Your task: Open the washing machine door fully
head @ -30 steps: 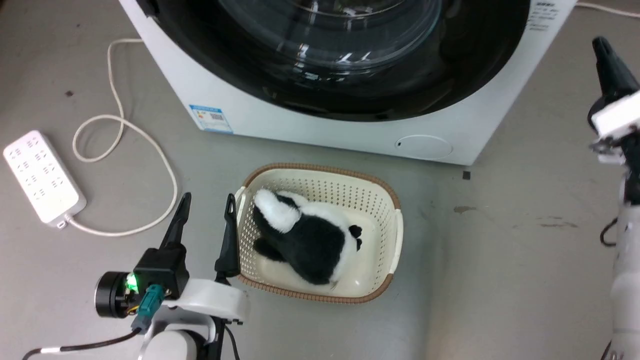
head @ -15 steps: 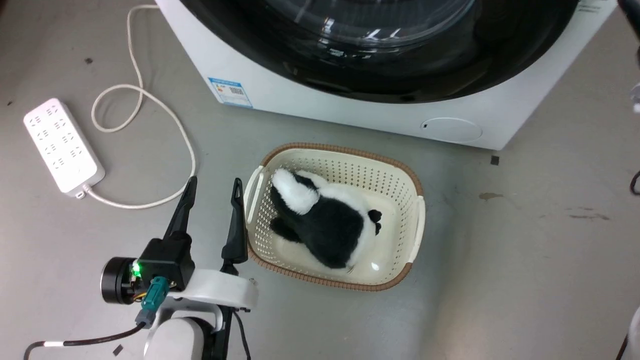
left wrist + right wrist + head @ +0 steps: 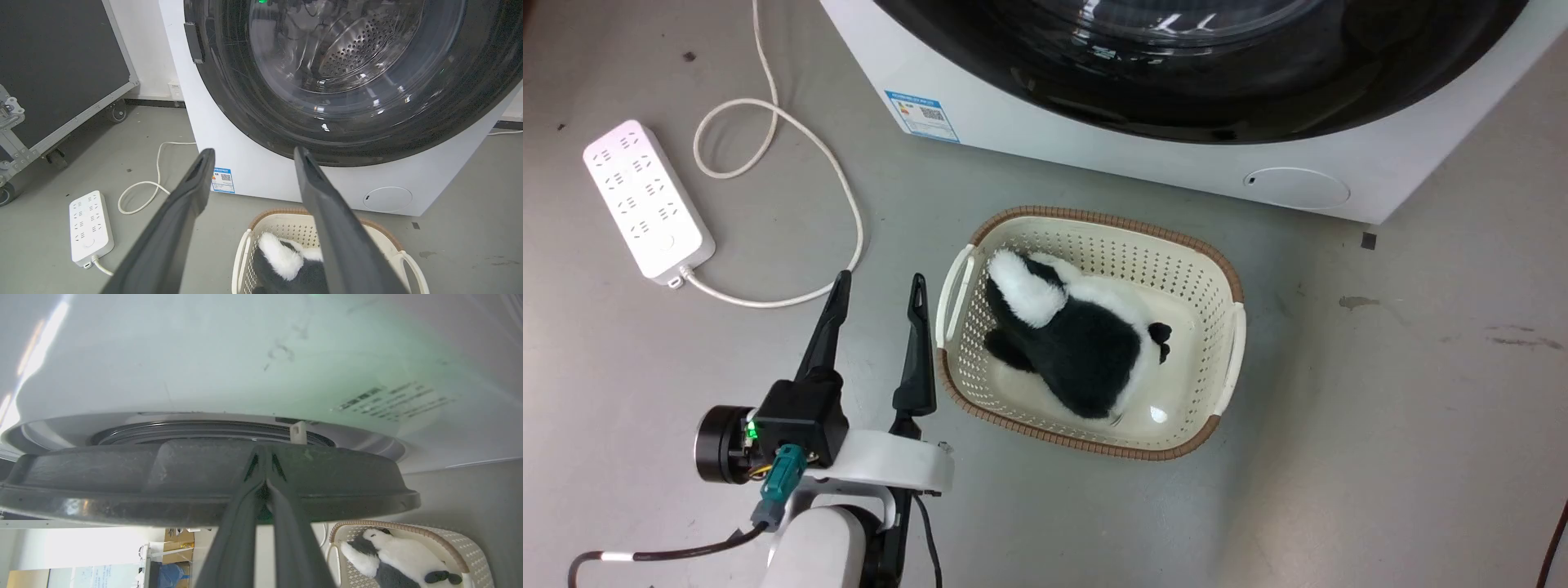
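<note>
We find the washing machine [image 3: 1094, 155] standing on the grey floor [image 3: 1380, 425], its front taken up by the washing machine door [image 3: 1217, 90], a glossy black ring around a clear glass bowl. In the left wrist view the door lies across the machine's front. In the right wrist view it is seen edge-on, with a small white latch piece [image 3: 298, 433] between its rim and the white front. We can tell from this gap that the door is ajar, not latched. The right gripper [image 3: 264, 451] has its two fingers pressed together, with nothing between them. Their tips are at the door's dark rim, just below that latch piece. The left gripper [image 3: 880, 282] hangs low in front of the machine with its fingers spread wide and empty, just beside a cream basket [image 3: 1094, 216] that holds a black-and-white soft toy [image 3: 1086, 351]. A white power strip [image 3: 645, 200] and its looped cable [image 3: 849, 204] lie on the floor to the left.
</note>
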